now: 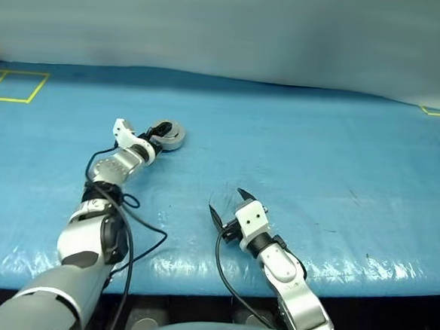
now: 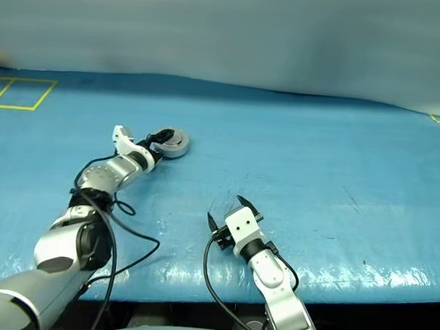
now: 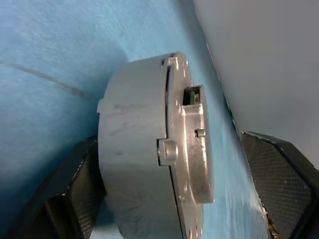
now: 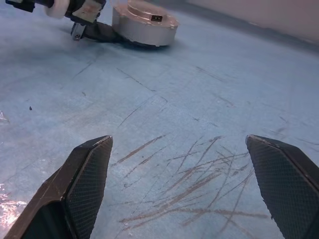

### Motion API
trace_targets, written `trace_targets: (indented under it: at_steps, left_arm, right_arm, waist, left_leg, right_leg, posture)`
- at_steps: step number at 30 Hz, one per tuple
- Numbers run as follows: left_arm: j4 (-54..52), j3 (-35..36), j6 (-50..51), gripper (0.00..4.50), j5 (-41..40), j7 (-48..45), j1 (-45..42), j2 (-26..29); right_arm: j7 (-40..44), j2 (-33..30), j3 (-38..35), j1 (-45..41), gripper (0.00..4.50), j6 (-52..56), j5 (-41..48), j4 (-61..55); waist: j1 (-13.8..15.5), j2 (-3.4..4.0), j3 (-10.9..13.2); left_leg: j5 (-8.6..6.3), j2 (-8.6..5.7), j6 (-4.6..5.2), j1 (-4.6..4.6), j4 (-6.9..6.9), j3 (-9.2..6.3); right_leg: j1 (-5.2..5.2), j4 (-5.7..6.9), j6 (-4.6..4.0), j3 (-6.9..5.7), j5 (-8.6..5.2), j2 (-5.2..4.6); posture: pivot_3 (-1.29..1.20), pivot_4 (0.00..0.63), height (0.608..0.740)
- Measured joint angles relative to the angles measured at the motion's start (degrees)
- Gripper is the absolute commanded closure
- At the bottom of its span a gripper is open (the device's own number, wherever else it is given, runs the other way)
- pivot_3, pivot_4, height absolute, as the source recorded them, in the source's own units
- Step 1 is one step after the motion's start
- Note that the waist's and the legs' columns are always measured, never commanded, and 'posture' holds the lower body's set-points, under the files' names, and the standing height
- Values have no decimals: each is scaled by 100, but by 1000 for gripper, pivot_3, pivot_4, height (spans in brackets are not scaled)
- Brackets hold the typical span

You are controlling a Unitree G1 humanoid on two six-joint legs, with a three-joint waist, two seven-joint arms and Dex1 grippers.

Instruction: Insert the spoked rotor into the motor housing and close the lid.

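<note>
Housing [image 4: 144, 24], lid [image 3: 192, 124] shut, sits flat on the table [image 1: 319, 157] between the spread, empty fingers of the left gripper [image 1: 160, 134]; a careless withdrawal could drag it sideways.

Motor housing [image 1: 171, 136] on blue table [image 1: 318, 164]

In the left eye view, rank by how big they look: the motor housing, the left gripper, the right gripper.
1. right gripper, though it is nearest the camera, so unsure.
2 and 3. motor housing and left gripper: they look much alike and overlap, so no ranking.
</note>
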Motion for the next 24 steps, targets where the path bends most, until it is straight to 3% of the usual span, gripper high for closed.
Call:
trace_targets:
  at_steps: [5, 8, 14, 20, 24]
  left_arm:
    - [-2315, -119, 1113, 25, -223, 239, 1550, 103]
    - [-3835, -766, 1231, 25, 9, 63, 2649, 371]
    - [-5504, -1940, -262, 25, 1396, -524, 4212, 591]
    - [-5666, -3352, -2375, 25, 3608, -596, 4873, 808]
    - [-5636, -3857, -3159, 25, 4546, -449, 4876, 768]
  right_arm:
    - [175, 99, -39, -64, 0, 25, 89, 114]
    - [253, 196, -144, -73, 0, 134, 262, 114]
    - [413, 152, -382, -38, 0, 230, 501, 101]
    - [488, -51, -527, 163, 0, 260, 553, -29]
    - [501, -281, -455, 398, 0, -32, 335, -187]
  waist:
    - [-50, 16, -58]
    - [-35, 26, -73]
    - [117, 24, -71]
    - [284, 24, -68]
    - [384, 25, -65]
  left_leg:
    - [-34, 6, -53, 102, -43, 12]
    - [-43, 5, -63, 102, -47, 13]
    - [-51, 4, -63, 29, -44, 30]
    - [-30, 3, -25, -103, -43, 35]
    - [-35, 2, -19, -113, -44, 37]
  right_leg:
    - [38, -4, -29, 9, -29, -1]
    - [34, -6, -31, 13, -40, -2]
    - [-47, -11, -33, 24, -44, -8]
    - [-150, -10, -34, 24, -41, -7]
    - [-152, -13, -29, 23, -46, -7]
  posture:
    - [0, 150, 740]
    - [0, 150, 740]
    - [0, 150, 740]
    - [0, 150, 740]
    - [0, 150, 740]
